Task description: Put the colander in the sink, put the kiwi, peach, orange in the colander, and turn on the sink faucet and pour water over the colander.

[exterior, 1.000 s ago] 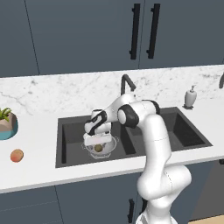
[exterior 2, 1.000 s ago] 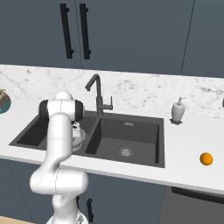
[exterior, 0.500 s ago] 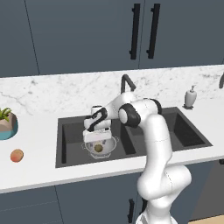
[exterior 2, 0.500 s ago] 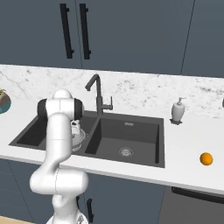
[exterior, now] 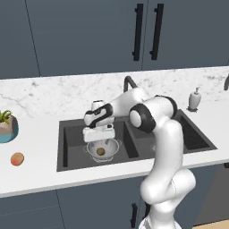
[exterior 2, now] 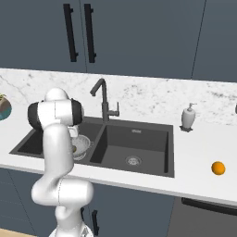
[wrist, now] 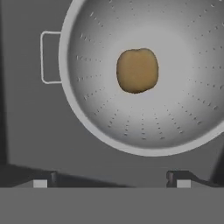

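Okay, left base view, far left edge first: teal plant pot (exterior: pixel 8 129) at mid-left, and just below it the peach (exterior: pixel 17 159) sits alone on the white counter (exterior: pixel 36 172), well apart from the sink (exterior: pixel 71 147). Moving right to frame centre: colander (exterior: pixel 103 150) is down in the sink's left basin w/ the kiwi (exterior: pixel 101 151) lying in its middle. Gripper (exterior: pixel 99 135) hangs straight above it, jaws spread wide, nothing between them, kiwi lying free below. Further right, sink faucet (exterior: pixel 129 82) pokes up behind the arm, and soap dispenser (exterior: pixel 194 99) stands at the upper right on the counter.

Hand view: colander (wrist: pixel 148 78) takes the upper right of frame, one wire handle at upper left, kiwi (wrist: pixel 137 70) resting on the perforated bottom near centre; fingertips (wrist: pixel 41 182) low in frame, far apart, touching neither.

Right base view, left to right: colander (exterior 2: pixel 82 144) peeks out beside the arm at centre-left, faucet (exterior 2: pixel 104 99) at the divider behind the basins, empty right basin w/ silver drain (exterior 2: pixel 133 160), dispenser (exterior 2: pixel 188 116) right of centre, and the orange (exterior 2: pixel 218 168) at lower right on the counter, well away from the sink.
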You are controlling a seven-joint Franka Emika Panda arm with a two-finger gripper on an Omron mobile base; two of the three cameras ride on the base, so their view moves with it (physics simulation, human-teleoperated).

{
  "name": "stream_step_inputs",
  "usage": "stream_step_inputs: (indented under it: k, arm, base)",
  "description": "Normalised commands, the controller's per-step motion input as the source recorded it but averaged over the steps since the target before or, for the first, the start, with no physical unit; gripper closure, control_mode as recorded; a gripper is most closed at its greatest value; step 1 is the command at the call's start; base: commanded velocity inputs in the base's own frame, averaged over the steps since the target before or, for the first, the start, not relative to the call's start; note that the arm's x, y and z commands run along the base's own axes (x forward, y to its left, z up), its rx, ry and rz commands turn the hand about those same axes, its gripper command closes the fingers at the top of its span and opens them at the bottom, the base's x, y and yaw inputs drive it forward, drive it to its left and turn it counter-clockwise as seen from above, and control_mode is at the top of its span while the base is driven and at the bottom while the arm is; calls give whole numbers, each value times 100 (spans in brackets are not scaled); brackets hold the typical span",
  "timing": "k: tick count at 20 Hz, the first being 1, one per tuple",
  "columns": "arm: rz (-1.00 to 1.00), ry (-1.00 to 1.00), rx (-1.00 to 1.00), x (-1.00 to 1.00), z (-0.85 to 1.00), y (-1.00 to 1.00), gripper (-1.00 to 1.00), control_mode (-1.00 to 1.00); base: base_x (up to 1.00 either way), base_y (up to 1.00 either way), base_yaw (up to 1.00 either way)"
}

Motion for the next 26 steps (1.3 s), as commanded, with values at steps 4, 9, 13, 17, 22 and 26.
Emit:
stream_step_inputs:
  k: [4, 9, 13, 17, 22, 26]
  arm:
    - [-18, -9, 0, -88, 33, 12, -100, -100]
    - [-32, -15, 0, -66, 46, 29, -100, -100]
    - [-18, -18, 0, -58, 50, 39, -100, -100]
    - [0, -8, 1, -45, 62, 43, -100, -100]
    - [8, 0, 0, -32, 51, 57, -100, -100]
    - [31, 0, 0, -5, 30, 77, -100, -100]
  base:
    - [0, 0, 0]
    - [0, 0, 0]
    - [0, 0, 0]
    - [0, 0, 0]
    - [0, 0, 0]
    - [0, 0, 0]
